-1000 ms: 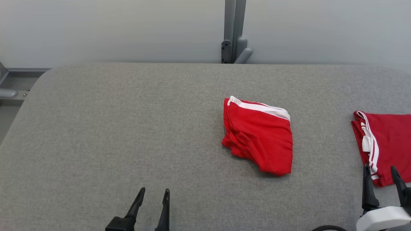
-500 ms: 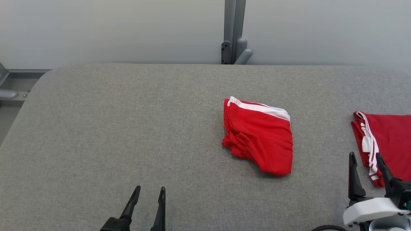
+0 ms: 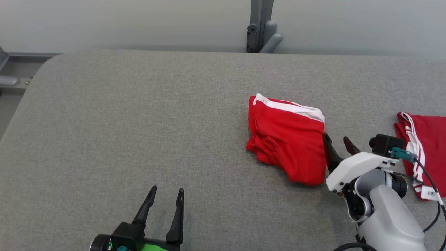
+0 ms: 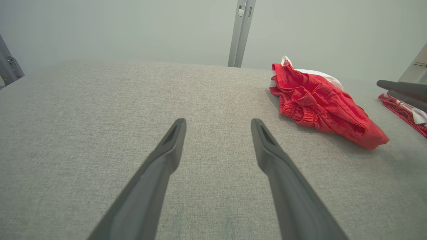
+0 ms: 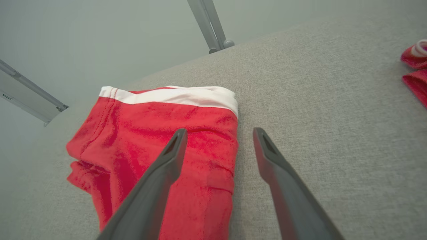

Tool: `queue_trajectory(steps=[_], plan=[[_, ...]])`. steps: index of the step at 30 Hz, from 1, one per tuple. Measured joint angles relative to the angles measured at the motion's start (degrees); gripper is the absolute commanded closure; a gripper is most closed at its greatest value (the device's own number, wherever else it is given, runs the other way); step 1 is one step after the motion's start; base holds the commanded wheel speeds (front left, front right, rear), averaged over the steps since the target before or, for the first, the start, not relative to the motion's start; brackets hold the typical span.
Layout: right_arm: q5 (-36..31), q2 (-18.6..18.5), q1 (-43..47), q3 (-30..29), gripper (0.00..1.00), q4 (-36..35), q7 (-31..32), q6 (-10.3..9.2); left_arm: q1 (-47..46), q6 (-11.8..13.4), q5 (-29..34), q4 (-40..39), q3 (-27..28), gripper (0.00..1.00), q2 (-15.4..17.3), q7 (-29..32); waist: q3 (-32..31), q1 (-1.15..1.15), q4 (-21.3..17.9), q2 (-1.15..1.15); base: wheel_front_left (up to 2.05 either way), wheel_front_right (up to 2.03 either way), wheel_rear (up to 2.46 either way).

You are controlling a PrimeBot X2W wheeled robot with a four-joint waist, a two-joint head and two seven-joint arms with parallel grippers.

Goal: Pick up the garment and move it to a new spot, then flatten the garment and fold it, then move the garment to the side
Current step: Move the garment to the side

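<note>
Grey fabric-covered table point(image 3: 139, 122), rounded at its far left corner, before a plain pale wall point(image 3: 104, 21) — a grey metal post point(image 3: 261, 14) rises behind its far edge; light even.

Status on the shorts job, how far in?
Done: the red shorts lie folded on the grey table. In hand: the right gripper, open, straddles their right edge, nothing gripped yet. The left gripper is open, apart. Left: moving them aside, perhaps beside the other red garment.
</note>
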Motion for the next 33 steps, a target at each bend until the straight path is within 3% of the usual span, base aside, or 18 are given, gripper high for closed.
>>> queue_trajectory(steps=[6, 11, 12, 13, 17, 21, 27, 33], plan=[[-2.14, -0.68, -8.01, -0.29, 0.0, 9.18, 9.64, -0.01, -2.78, -0.96, 0.24, 0.08, 0.74, 0.0, -0.81, 0.0, 3.43, 0.0, 1.44, 0.0, 0.0, 0.0, 0.0], [-0.13, -0.38, -10.43, 1.44, 0.03, 11.95, 12.74, -0.01, -3.33, -1.08, 0.22, 0.08, 1.58, 0.0, -1.12, 0.0, 5.23, 0.0, 3.13, 0.0, 0.0, 0.0, 0.0], [0.71, -0.45, -10.65, 1.36, 0.62, 12.05, 12.61, -0.01, -3.35, -1.09, 0.22, 0.09, 1.68, 0.0, -1.16, 0.0, 5.48, 0.0, 3.38, 0.0, 0.0, 0.0, 0.0], [1.42, -0.47, -10.88, 1.31, 1.0, 12.24, 12.29, -0.01, -3.36, -1.09, 0.22, 0.12, 1.79, 0.0, -1.2, 0.0, 5.68, 0.0, 3.58, 0.0, 0.0, 0.0, 0.0], [4.01, -0.33, -11.5, 3.21, 1.0, 11.0, 11.46, -0.01, -3.2, -0.73, -0.1, -0.1, 2.91, 0.0, -1.26, 0.0, 5.9, 0.0, 3.13, 0.0, 0.0, 0.0, 0.0], [6.31, -1.74, -11.39, 7.79, 1.0, 5.2, 14.97, -0.01, -1.69, -0.27, -0.25, -0.53, 3.98, 0.0, -1.31, 0.0, 5.7, 0.0, 1.29, 0.0, 0.0, 0.0, 0.0], [8.18, -13.02, -11.2, 10.01, 1.0, -8.11, 27.66, -0.01, -1.32, -0.36, -0.29, -1.72, 3.65, 0.0, -1.34, 0.0, 4.87, 0.0, -3.72, 0.0, 0.0, 0.0, 0.0], [9.06, -21.04, -11.29, 4.46, 1.0, -18.48, 43.03, -0.01, -3.81, -0.53, -0.18, -2.49, 3.14, 0.0, -1.37, -0.01, 5.25, 0.0, -8.24, 0.0, 0.0, 0.0, 0.0]])
